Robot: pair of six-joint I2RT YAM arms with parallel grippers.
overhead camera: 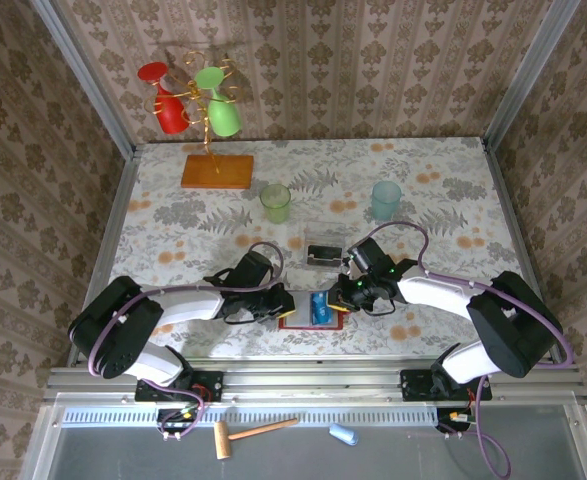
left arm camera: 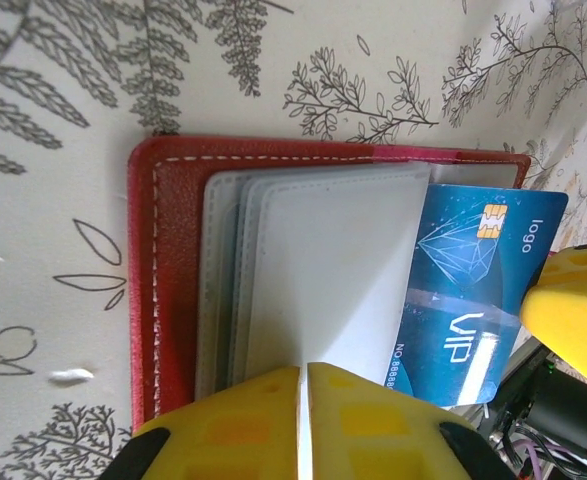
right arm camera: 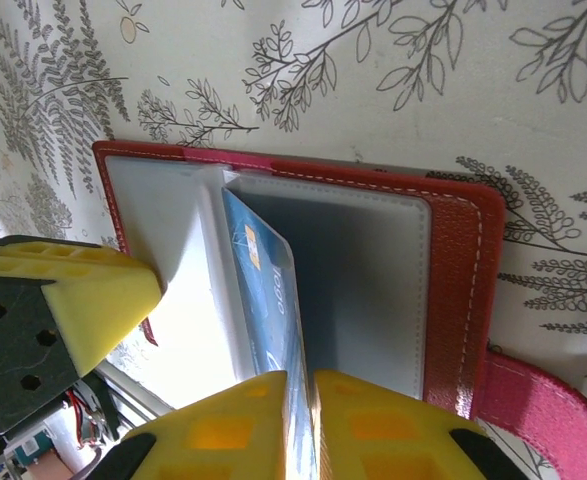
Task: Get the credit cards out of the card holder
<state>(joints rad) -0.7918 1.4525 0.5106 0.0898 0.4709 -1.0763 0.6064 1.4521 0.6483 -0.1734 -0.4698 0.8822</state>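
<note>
Left gripper (left arm camera: 303, 385), at frame bottom, is pinched shut on the red card holder (left arm camera: 158, 300) by its grey pocket (left arm camera: 323, 270), likely to anchor it. Right gripper (right arm camera: 299, 388) is slightly open around the protruding blue VIP card (right arm camera: 265, 290), apparently to draw it out.

Arms angled inward, left tool (overhead camera: 286, 313) pinched and right tool (overhead camera: 339, 303) slightly open.

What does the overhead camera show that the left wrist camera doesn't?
Overhead adds the wider table: the left arm and right arm meeting in the middle, a dark card lying beyond them, a green cup, a pale blue cup, and a rack hung with cups. The wrist camera adds close detail: white stitching on the card holder, its grey pockets, and the gold chip and VIP lettering on the blue card. Both share the open red holder with that card sticking out.
</note>
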